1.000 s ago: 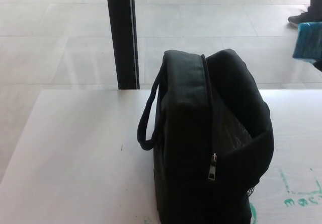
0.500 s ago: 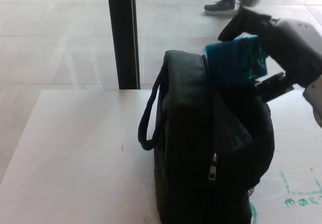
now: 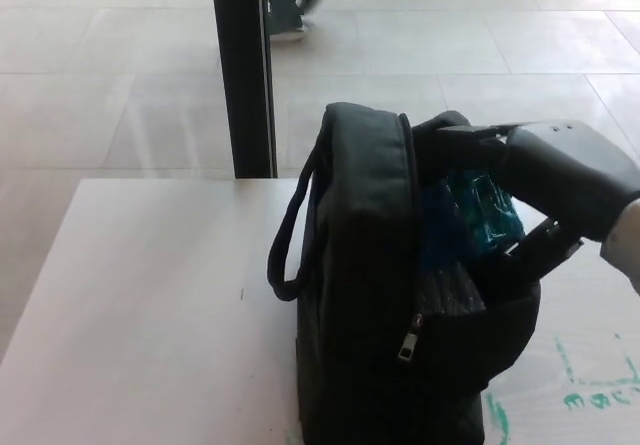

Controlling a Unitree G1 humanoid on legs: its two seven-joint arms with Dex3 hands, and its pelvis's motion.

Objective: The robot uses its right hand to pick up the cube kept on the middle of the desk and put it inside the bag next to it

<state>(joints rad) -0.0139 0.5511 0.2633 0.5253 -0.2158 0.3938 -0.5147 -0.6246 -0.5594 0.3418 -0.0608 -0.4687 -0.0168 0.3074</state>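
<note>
A soft black fabric bag [image 3: 390,295] with a loop handle and zipped, open top stands at the near edge of the smooth white counter [image 3: 150,305], before a pale tiled floor [image 3: 110,105] and dark post [image 3: 240,65]. The right hand [image 3: 520,200] grips the glossy teal cube [image 3: 470,215], lowered inside the bag's mouth.
</note>
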